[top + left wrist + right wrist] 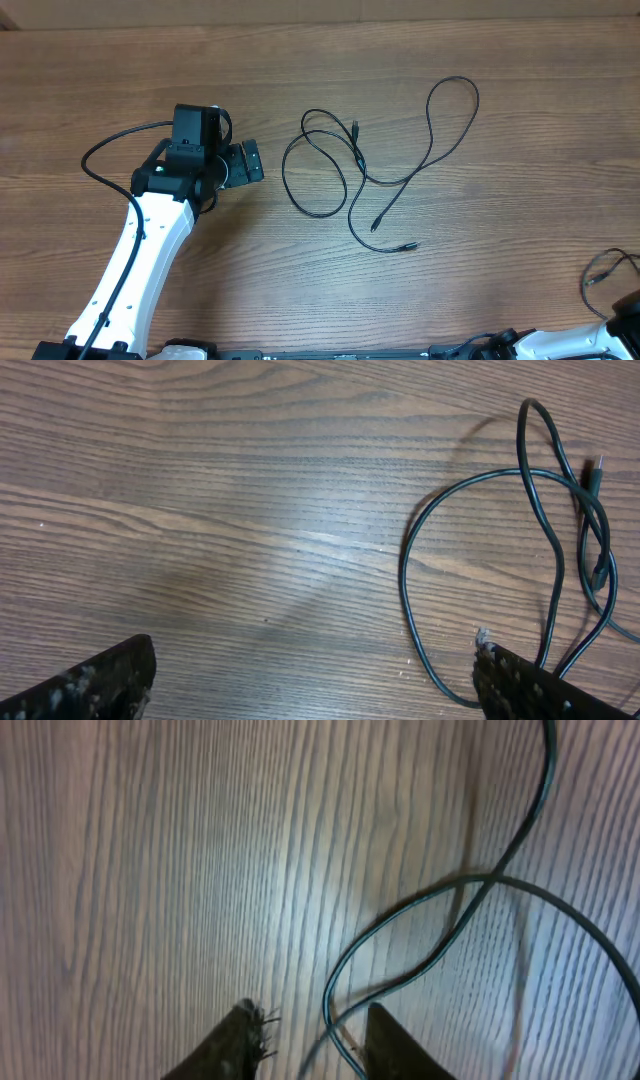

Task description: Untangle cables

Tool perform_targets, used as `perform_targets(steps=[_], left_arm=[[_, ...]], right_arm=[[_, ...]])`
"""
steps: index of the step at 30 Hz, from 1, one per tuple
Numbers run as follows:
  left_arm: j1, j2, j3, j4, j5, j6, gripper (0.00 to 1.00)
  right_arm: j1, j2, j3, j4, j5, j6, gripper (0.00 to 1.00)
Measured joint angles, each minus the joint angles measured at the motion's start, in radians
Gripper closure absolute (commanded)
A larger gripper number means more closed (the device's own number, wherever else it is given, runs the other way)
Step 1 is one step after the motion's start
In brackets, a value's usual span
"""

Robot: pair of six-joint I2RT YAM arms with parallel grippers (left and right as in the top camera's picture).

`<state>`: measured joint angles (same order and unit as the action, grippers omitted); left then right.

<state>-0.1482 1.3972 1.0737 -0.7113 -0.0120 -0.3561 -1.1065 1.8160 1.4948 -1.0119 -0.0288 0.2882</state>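
Thin black cables (362,172) lie in tangled loops at the table's centre, with small plug ends at the lower middle (375,228). My left gripper (248,162) is open and empty just left of them. In the left wrist view its fingers (312,660) are spread wide, and a cable loop (403,565) curves past the right fingertip. My right gripper (315,1045) is open low over the wood. A thin dark cord (440,892) loops ahead of it and runs between its fingertips, close to the right one. I cannot tell whether it touches.
The brown wooden table (500,60) carries nothing else. The left arm's thick black wire (105,145) arcs out to the left. The right arm's end (625,310) shows at the bottom right corner, with a thin black cord (600,268) beside it.
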Motion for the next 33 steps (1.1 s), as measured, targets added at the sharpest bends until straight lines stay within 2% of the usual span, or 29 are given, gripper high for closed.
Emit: perform_targets(steps=[5, 14, 23, 24, 25, 26, 27, 33], left_arm=[[0.000, 0.000, 0.000, 0.000, 0.000, 0.000, 0.00], [0.000, 0.000, 0.000, 0.000, 0.000, 0.000, 0.00], [0.000, 0.000, 0.000, 0.000, 0.000, 0.000, 0.00], [0.000, 0.000, 0.000, 0.000, 0.000, 0.000, 0.00], [0.000, 0.000, 0.000, 0.000, 0.000, 0.000, 0.00], [0.000, 0.000, 0.000, 0.000, 0.000, 0.000, 0.00], [0.000, 0.000, 0.000, 0.000, 0.000, 0.000, 0.00], [0.000, 0.000, 0.000, 0.000, 0.000, 0.000, 0.00]], right_arm=[[0.000, 0.000, 0.000, 0.025, -0.078, -0.014, 0.60], [0.025, 0.000, 0.000, 0.014, -0.360, -0.143, 0.53], [0.244, -0.001, 0.001, -0.034, -0.386, -0.195, 0.46], [0.278, -0.001, 0.001, -0.037, -0.379, -0.197, 0.41], [0.311, -0.001, 0.001, -0.039, -0.374, -0.199, 0.25], [0.334, -0.001, 0.001, -0.038, -0.372, -0.201, 0.04], [0.368, -0.001, 0.001, -0.035, -0.369, -0.206, 0.00], [0.531, -0.001, 0.001, 0.037, -0.360, -0.211, 0.00]])
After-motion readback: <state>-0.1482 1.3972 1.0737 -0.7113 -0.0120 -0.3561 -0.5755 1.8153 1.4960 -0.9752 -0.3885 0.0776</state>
